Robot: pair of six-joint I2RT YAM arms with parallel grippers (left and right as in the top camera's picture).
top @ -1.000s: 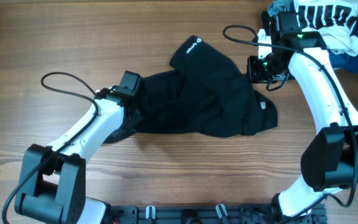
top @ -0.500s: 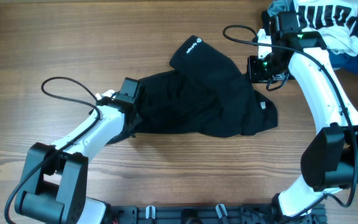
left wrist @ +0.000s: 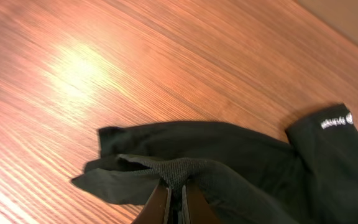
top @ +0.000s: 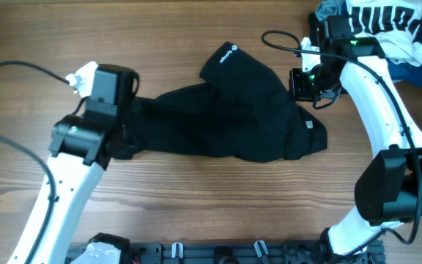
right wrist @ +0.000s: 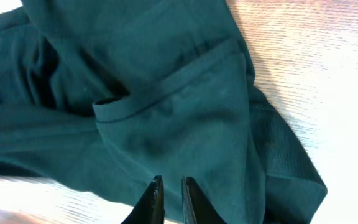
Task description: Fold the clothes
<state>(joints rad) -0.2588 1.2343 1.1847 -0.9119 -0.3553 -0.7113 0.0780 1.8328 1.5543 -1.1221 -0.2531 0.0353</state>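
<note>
Your left gripper point(left wrist: 173, 198), clamped on the black clothes point(top: 247, 117) lying mid-frame, has just risen and drawn their left end leftward, so you're still spreading, not folding; right gripper point(right wrist: 169, 186) sits nearly closed at their right edge, grasp unclear.

Worktop point(top: 196, 209): brown wood-grain surface, grain running left to right. Bright light reflection point(left wrist: 73, 62) visible in the left wrist view.
</note>
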